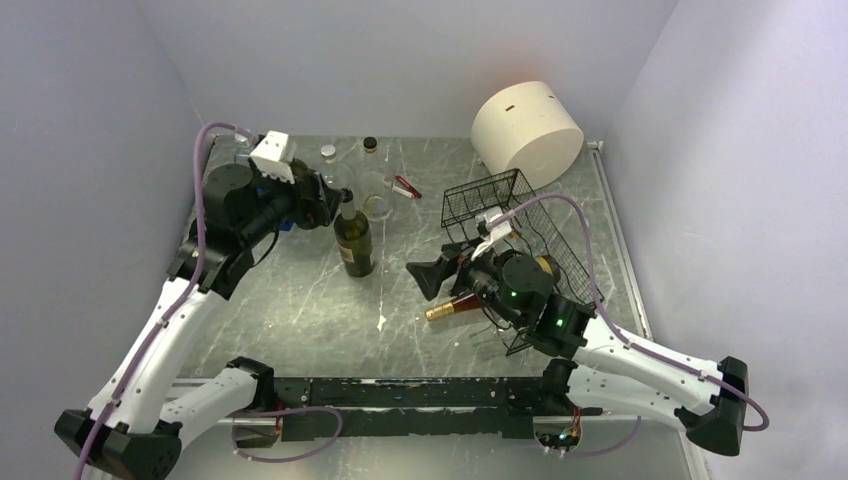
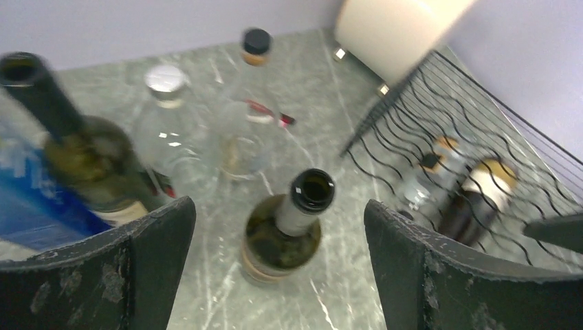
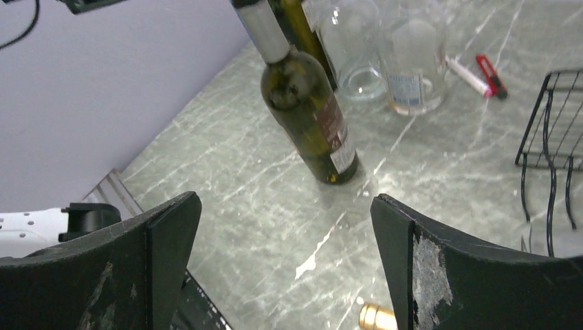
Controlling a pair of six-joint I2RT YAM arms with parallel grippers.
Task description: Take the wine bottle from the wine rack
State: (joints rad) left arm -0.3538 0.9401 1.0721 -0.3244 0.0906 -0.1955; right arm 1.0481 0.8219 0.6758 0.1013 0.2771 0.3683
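The black wire wine rack stands at the right of the table. A dark wine bottle with a gold foil cap lies at its near left side, neck pointing left, body hidden under my right wrist. Only its gold cap shows in the right wrist view, just inside the right finger. My right gripper is open and empty, well above that neck. My left gripper is open and empty, over the mouth of an upright green bottle. Two more bottles lie in the rack.
A cream cylinder lies behind the rack. Clear glass bottles, a second green bottle and a red pen stand at the back left. The upright green bottle is ahead of my right gripper. Walls close in on three sides.
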